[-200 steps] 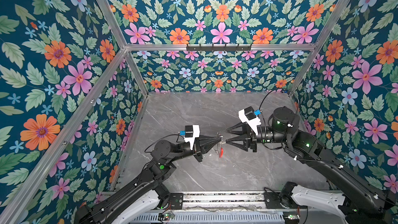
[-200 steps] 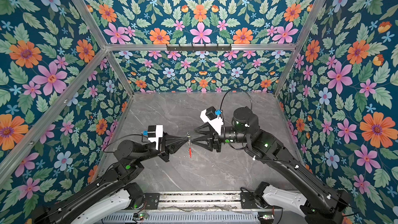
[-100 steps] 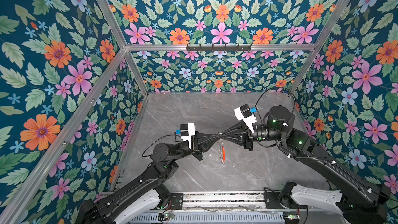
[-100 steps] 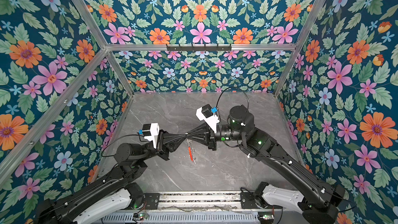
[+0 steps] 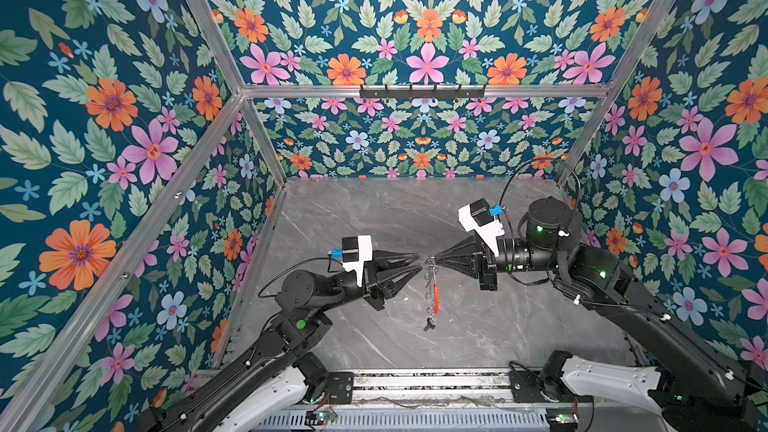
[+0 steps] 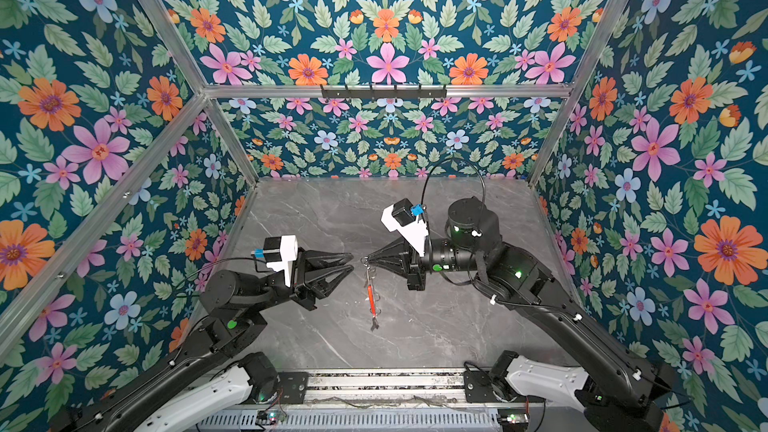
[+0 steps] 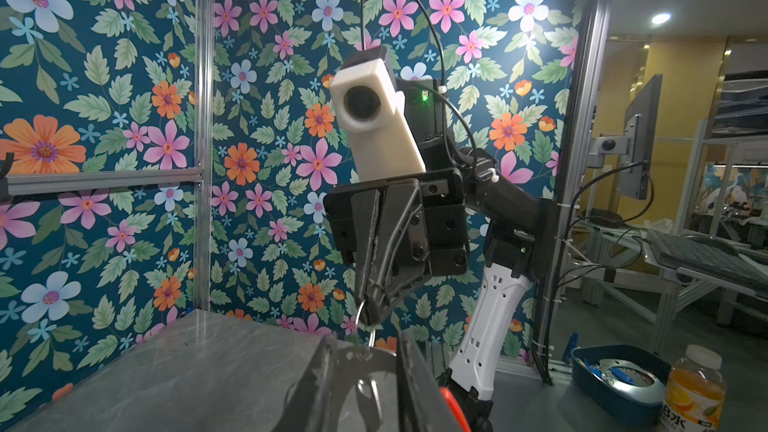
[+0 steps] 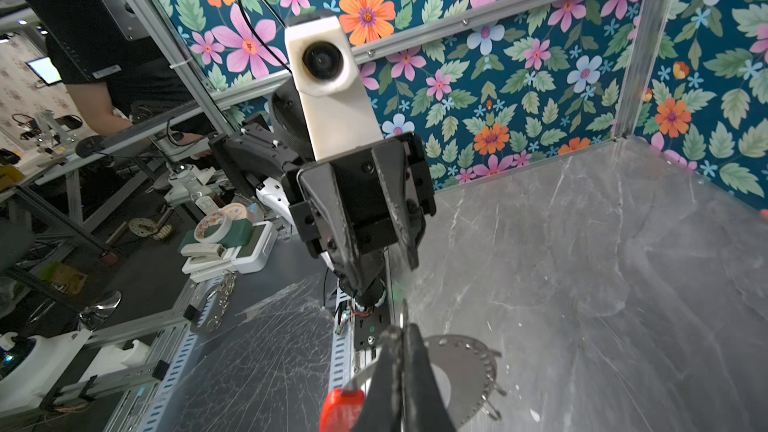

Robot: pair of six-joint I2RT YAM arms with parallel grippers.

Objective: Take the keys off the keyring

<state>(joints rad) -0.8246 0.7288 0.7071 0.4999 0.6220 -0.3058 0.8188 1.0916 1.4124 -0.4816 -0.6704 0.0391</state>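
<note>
In both top views the keyring (image 5: 431, 284) (image 6: 368, 284) hangs edge-on above the grey tabletop, its red sleeve (image 5: 436, 299) (image 6: 370, 299) along one side. One of the keys (image 5: 429, 323) (image 6: 373, 323), small and dark, dangles at its lowest point. My right gripper (image 5: 432, 260) (image 6: 368, 260) is shut on the top of the hoop; in the right wrist view the thin wire (image 8: 402, 313) runs into the shut fingertips, with the red sleeve (image 8: 340, 409) beside them. My left gripper (image 5: 415, 265) (image 6: 351, 264) stands open just left of the hoop, holding nothing.
Floral walls close the cell on three sides. A black hook rail (image 5: 422, 91) runs along the back wall. Metal rails (image 5: 415, 384) edge the front of the table. Outside the cell, a blue bin (image 7: 615, 380) and an orange bottle (image 7: 692, 392) stand on a bench.
My right gripper moved in and shut on the top of the keyring. My left gripper then opened, let go and rose a little. The keyring now hangs from the right gripper.
</note>
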